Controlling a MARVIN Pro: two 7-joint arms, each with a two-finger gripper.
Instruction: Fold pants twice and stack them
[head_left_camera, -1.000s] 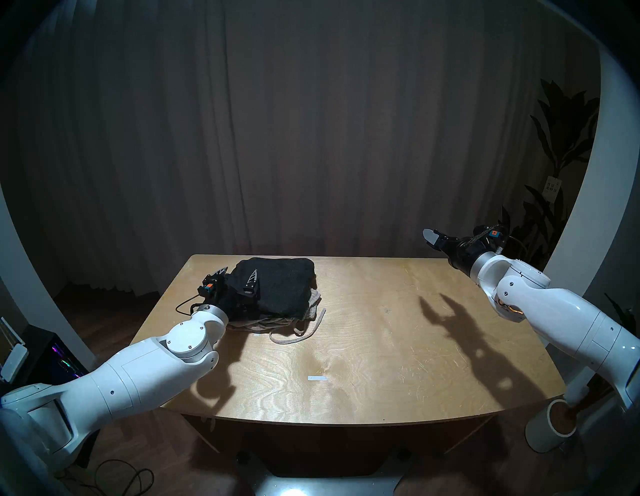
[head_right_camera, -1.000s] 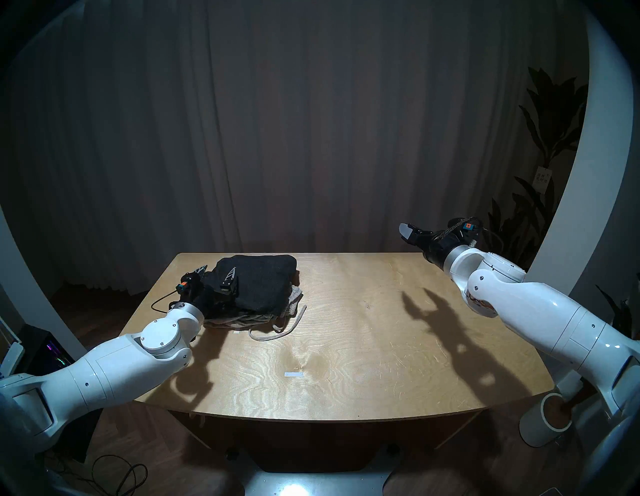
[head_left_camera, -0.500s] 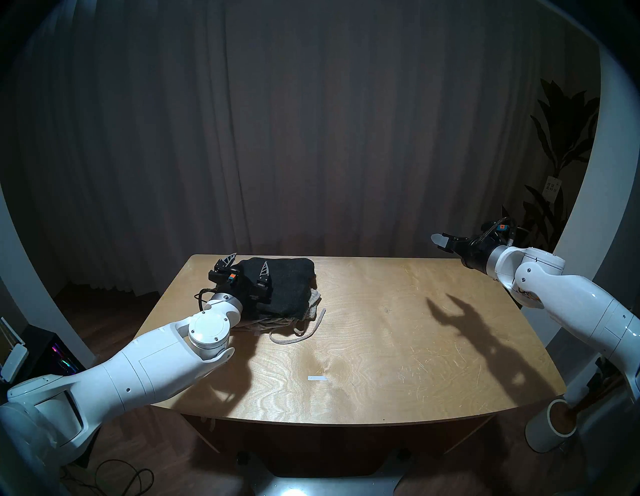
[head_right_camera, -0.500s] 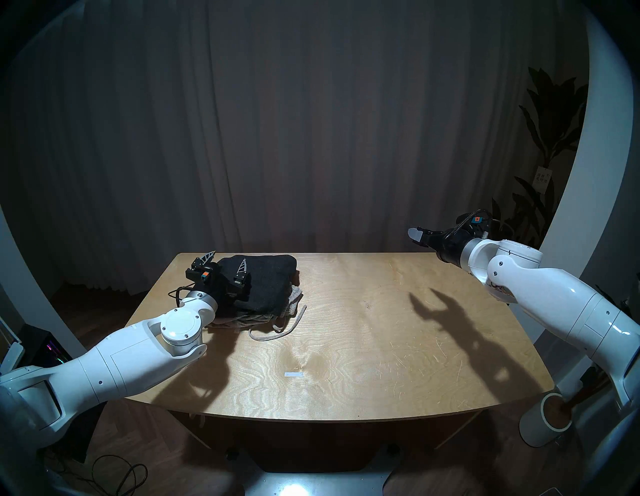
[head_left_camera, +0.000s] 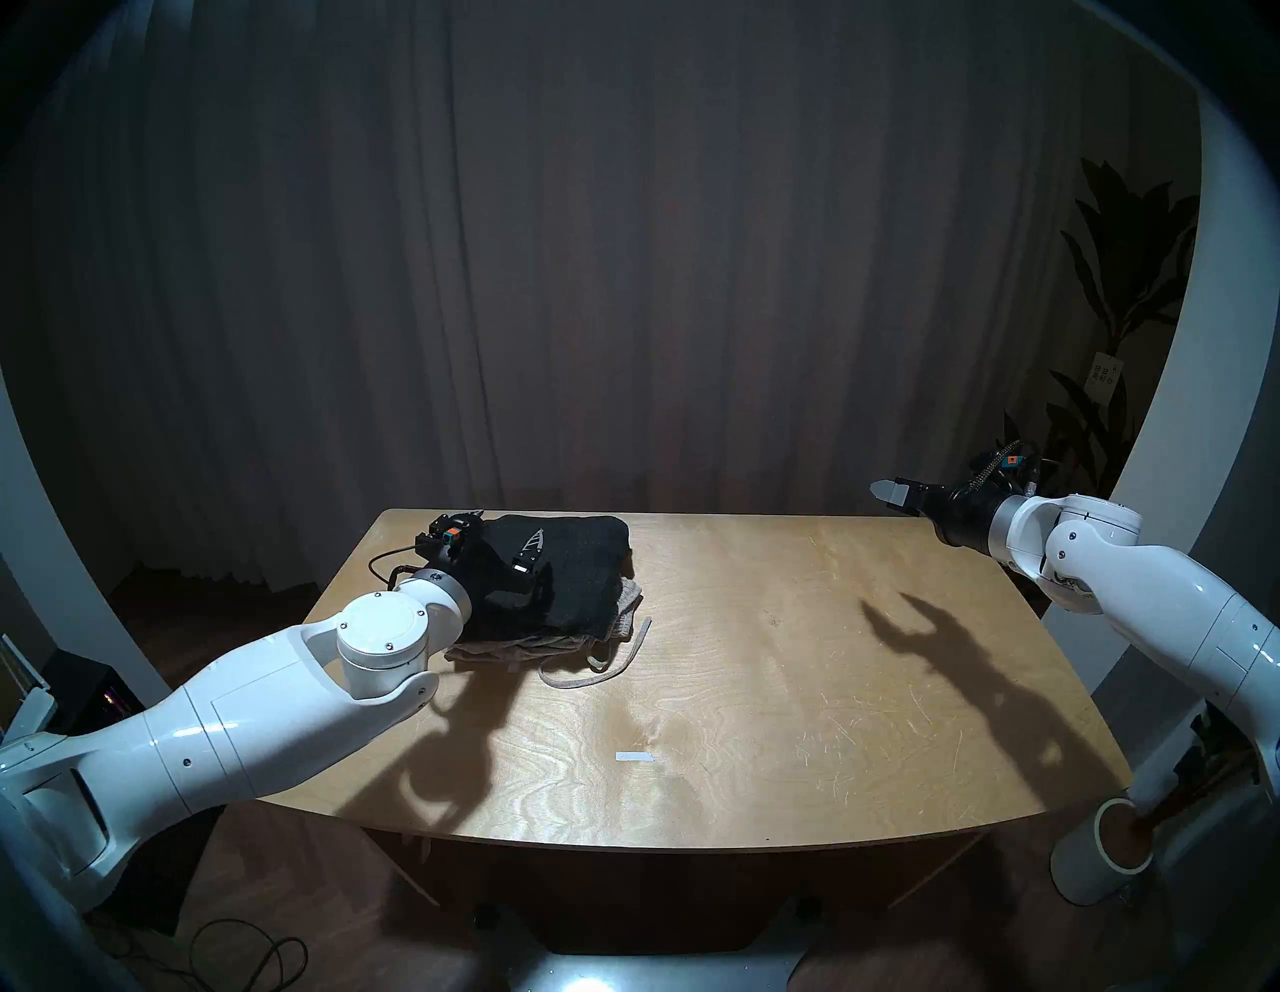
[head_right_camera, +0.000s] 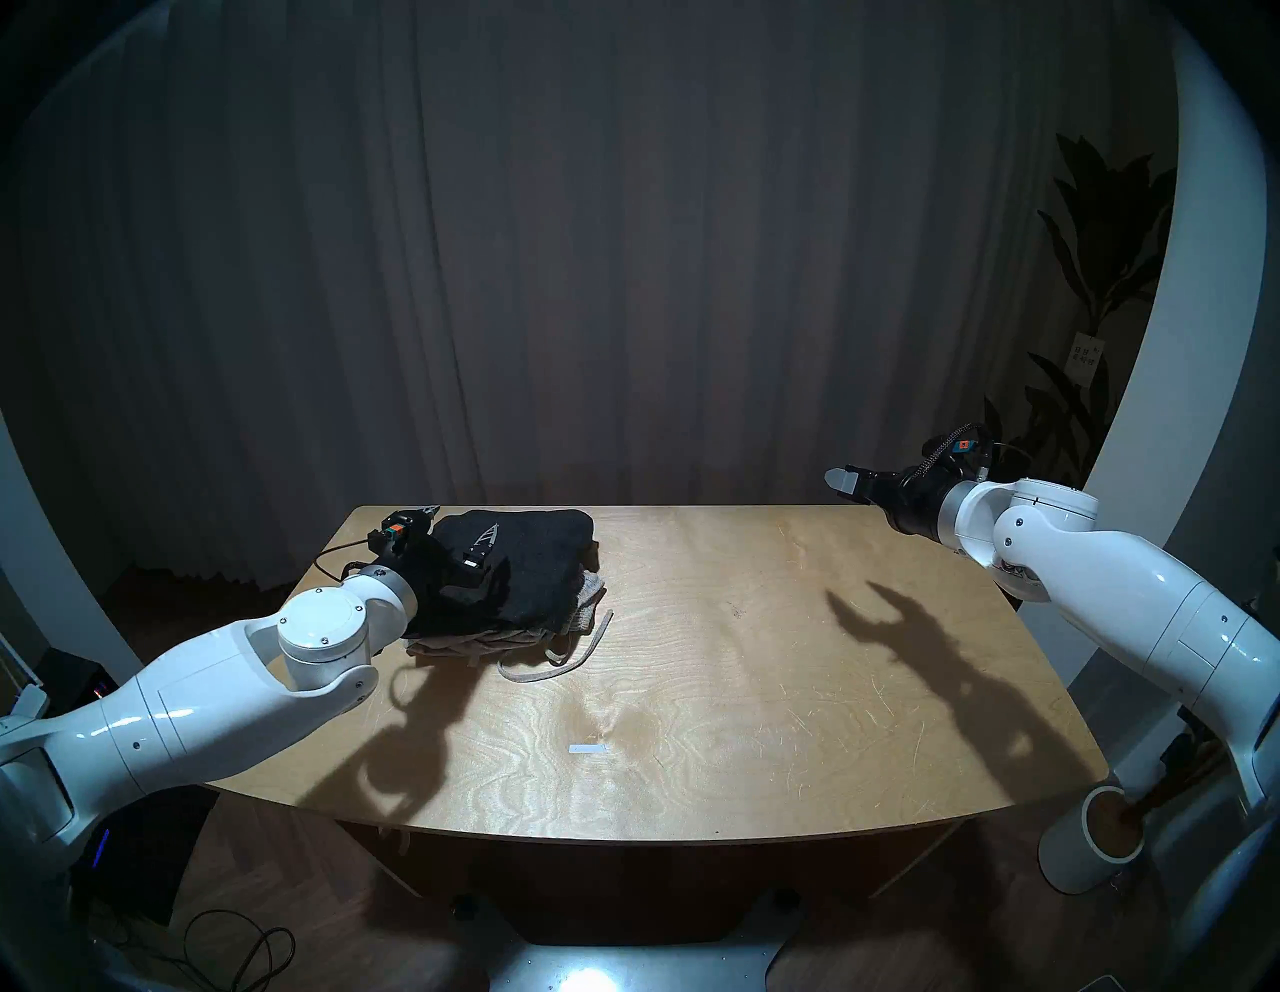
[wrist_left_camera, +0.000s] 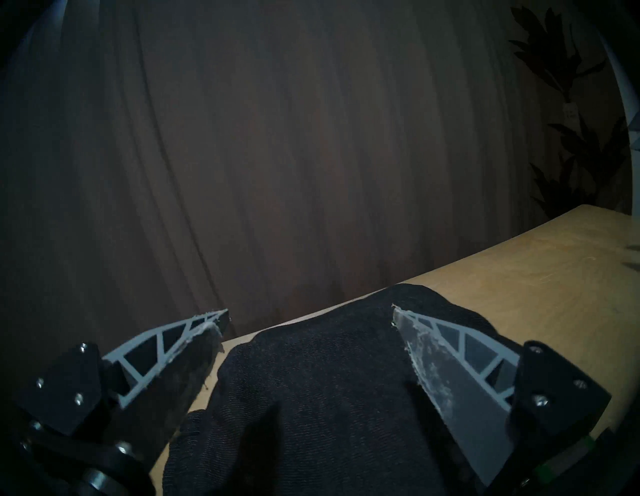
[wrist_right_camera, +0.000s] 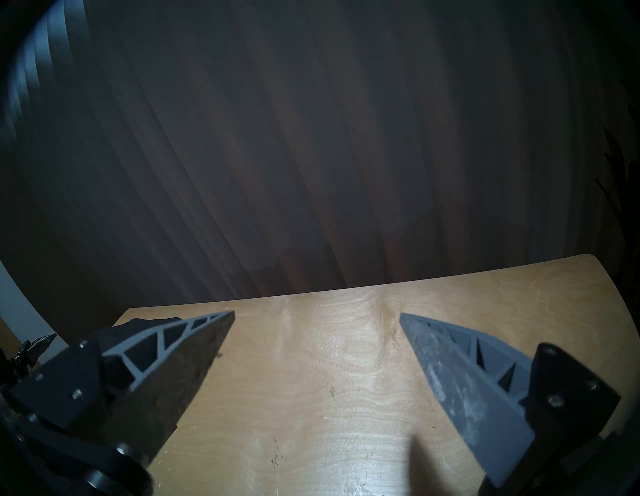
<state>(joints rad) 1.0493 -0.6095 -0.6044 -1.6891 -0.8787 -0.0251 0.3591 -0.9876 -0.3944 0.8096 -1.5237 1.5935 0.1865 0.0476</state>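
Head stereo left shows the black pants (head_left_camera: 561, 575) folded into a thick bundle and lying on top of the folded grey pants (head_left_camera: 526, 645), at the far left corner of the counter (head_left_camera: 762, 693); the stack looks complete, so the task seems to be at its end. The grey pair's pale drawstring (head_left_camera: 589, 675) trails loose onto the wood in front of the stack, which suggests the lower fold was not tucked fully. The left claw (head_left_camera: 502, 537) hovers just over the black bundle with its fingers spread wide and nothing between them; the left wrist view confirms this, with dark knit cloth lying below both open fingers (wrist_left_camera: 450, 374) and neither pinching it, a pose that fits a release after setting the bundle down. The right claw (head_left_camera: 890, 493) is raised clear above the far right edge of the counter, well apart from the stack, also released and empty, likely parked there to stay out of the way.
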